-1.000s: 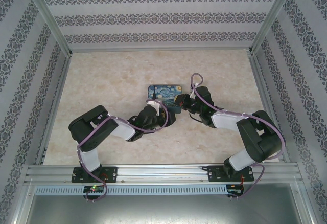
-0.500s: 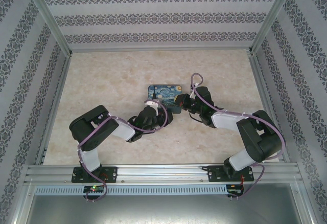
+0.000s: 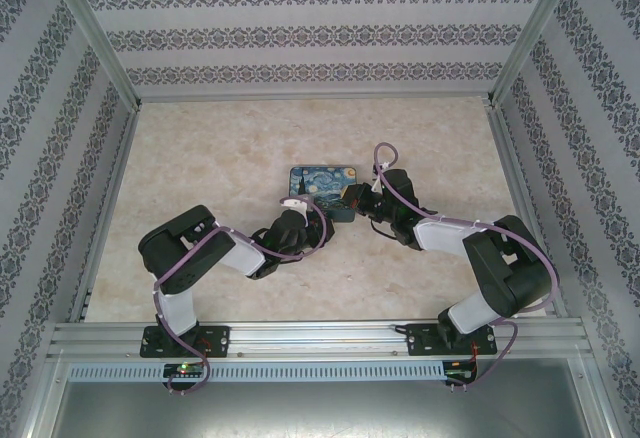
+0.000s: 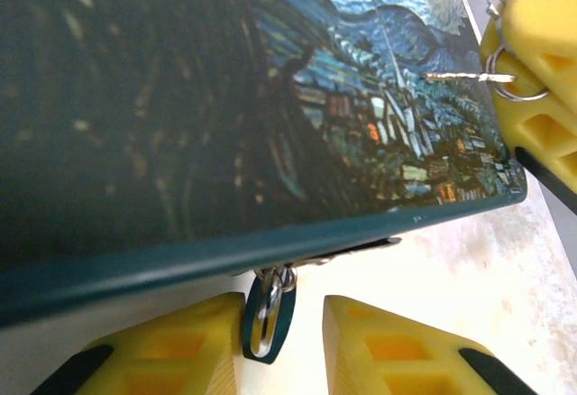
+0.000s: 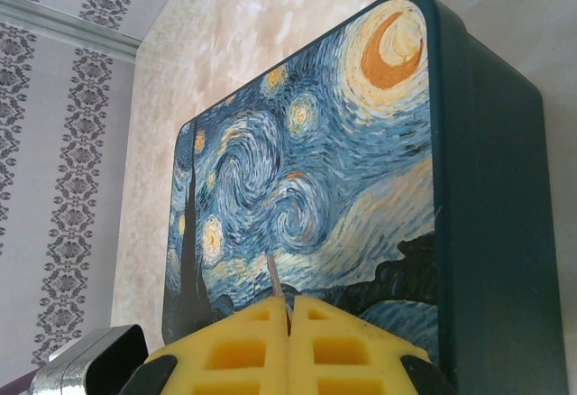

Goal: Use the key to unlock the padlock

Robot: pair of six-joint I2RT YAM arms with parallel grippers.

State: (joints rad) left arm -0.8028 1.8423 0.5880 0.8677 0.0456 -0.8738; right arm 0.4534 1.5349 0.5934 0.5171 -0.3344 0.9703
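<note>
Presently we note the rectangular blue-and-yellow painted box. The left gripper, partly open, straddles the tiny blue-bodied padlock hanging at the box's front edge. The right gripper is closed on the thin silvery key, over the box.

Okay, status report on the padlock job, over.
Left gripper open, straddling padlock at box edge. Right gripper shut on key, over box lid. Nothing blocking.
</note>
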